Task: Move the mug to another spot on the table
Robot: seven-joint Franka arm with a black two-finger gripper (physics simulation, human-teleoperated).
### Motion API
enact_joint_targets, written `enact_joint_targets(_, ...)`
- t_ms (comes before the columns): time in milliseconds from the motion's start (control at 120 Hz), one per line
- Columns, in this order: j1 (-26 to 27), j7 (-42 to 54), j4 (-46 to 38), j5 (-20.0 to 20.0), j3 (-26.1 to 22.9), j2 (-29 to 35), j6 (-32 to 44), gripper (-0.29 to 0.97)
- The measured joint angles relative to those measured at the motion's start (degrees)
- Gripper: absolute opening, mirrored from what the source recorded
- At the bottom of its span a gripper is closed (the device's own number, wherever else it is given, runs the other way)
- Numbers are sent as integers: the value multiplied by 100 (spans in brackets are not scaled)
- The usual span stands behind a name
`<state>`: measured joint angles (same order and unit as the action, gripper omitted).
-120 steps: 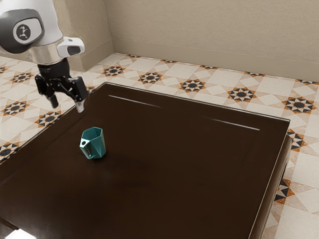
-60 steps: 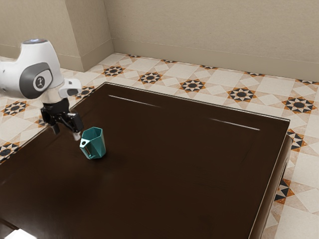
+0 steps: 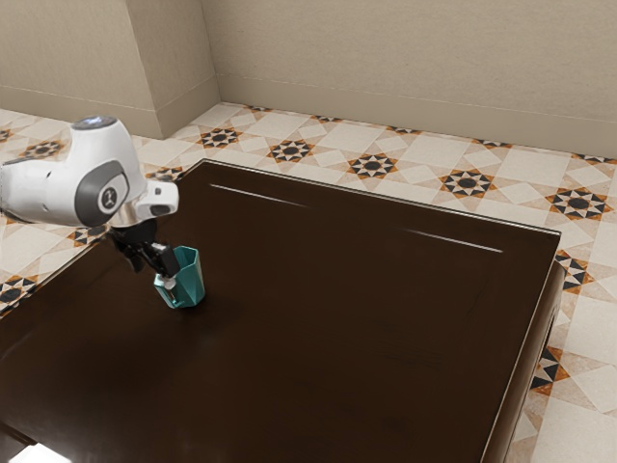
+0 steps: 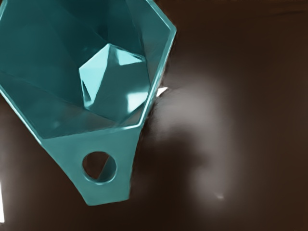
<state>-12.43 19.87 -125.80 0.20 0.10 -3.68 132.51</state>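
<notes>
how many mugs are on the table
1. The teal mug stands upright on the dark table, toward the exterior view's left, with the gripper at its handle side. Nothing in view seems able to hide another.

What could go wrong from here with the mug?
1. The pincer sits at the handle side of the mug, off its centre; a grip there may tilt or spin it.
2. The mug's walls are faceted and tapered, so it could slip when lifted.
3. It stands toward the table's edge at the exterior view's left; a nudge might push it closer.
</notes>
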Motion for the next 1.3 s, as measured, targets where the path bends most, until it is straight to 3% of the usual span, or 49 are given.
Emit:
enact_joint_targets(383, -155, 349, 19, -308, -10, -686, 655, 68)
enact_joint_targets(867, -172, 585, 89, -319, -10, -1136, 1386, 67)
enact_joint_targets(1300, -198, 686, 80, -327, -10, -1214, 1517, 36)
